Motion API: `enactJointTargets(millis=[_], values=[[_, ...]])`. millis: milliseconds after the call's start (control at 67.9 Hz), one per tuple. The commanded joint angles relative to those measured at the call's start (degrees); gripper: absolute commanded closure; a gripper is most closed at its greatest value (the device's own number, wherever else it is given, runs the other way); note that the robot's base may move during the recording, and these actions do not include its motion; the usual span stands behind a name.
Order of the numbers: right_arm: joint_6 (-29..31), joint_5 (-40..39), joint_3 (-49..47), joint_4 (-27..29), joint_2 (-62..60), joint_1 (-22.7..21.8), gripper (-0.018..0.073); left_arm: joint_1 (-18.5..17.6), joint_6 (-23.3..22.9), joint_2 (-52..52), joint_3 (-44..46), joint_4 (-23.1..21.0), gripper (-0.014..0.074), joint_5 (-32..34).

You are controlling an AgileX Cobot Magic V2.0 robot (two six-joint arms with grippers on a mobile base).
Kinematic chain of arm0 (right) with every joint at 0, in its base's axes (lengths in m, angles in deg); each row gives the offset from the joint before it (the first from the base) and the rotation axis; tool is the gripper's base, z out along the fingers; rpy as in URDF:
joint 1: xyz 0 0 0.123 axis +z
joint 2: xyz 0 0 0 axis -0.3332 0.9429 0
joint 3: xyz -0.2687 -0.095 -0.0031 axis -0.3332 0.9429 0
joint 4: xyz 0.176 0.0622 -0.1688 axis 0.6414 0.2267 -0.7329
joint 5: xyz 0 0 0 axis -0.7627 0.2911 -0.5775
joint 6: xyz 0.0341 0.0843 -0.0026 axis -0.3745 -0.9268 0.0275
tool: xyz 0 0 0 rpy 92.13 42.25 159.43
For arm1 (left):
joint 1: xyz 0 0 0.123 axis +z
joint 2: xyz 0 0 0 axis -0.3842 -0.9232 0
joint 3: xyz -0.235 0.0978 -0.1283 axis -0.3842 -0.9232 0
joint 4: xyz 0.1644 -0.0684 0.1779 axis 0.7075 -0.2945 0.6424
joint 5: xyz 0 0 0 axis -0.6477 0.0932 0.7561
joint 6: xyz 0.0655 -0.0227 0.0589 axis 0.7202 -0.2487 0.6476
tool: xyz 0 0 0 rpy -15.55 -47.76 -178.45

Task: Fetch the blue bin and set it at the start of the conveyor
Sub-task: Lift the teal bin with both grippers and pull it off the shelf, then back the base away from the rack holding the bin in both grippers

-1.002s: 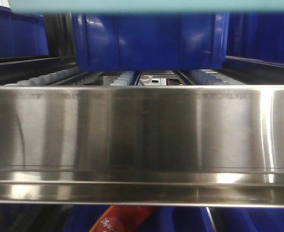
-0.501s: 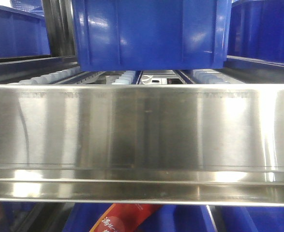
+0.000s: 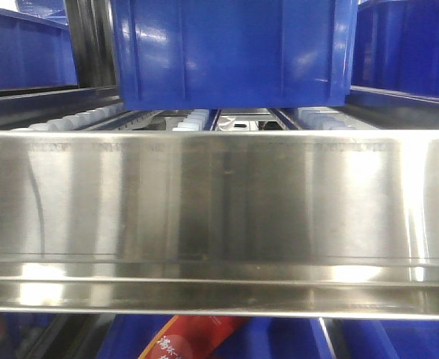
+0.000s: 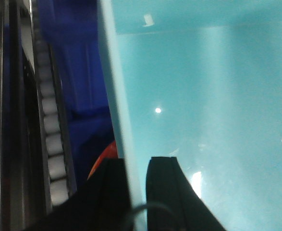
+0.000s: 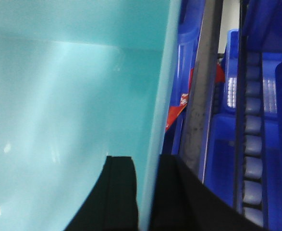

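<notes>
Task thing: wide, shallow, pale turquoise plastic tub, the blue bin (image 4: 203, 120), carried between both arms close alongside the shiny stainless-steel rail (image 3: 219, 202); fills most of each wrist view and is absent from the front view.
Left gripper (image 4: 136, 166): black fingers only narrowly parted, one inside and one outside the tub's wall, pinched onto the thin rim.
Right gripper (image 5: 144, 163): same narrow pinch on the opposite wall, one finger on each side of it.
Just changed: a pale turquoise strip crosses the top edge of the front view, above the rail, a second ago; gone half a second ago and gone now.
Front view now: matches the picture half a second back, with only the dark royal-blue glossy ribbed bin (image 3: 230, 52) behind the rail.
Meaning for the task: probably lifted above the front camera's field, so the fetch looks done and the carry comes next.
Conveyor start: dark belt, in no view; placing not yet begun.
Behind the rail: white rollers (image 3: 193, 120) in lanes.
Below the rail: red printed packet (image 3: 197, 340).
Risk: two thin-wall pinches only; uneven arm travel may tilt or slip the tub.
</notes>
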Motion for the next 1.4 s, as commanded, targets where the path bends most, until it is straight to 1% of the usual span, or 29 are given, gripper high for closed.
enactJointTargets(millis=[0,398,575,1385], values=[[1.22,-1.62,-0.97,-0.98,-0.98,-0.48,0.0712,0.10,0.93,1.07,0.47,1.02,0.0708,5.66],[1.22,-2.26,-0.97,-0.98,-0.98,-0.48,0.0712,0.10,0.93,1.07,0.47,1.02,0.0708,19.89],[1.22,-2.36,-0.97,-0.98,-0.98,-0.48,0.0712,0.10,0.93,1.07,0.47,1.02,0.0708,24.69],[1.22,-3.22,-0.97,-0.90,0.83,-0.48,0.0712,0.10,0.93,0.58,0.47,1.12,0.0708,24.76]])
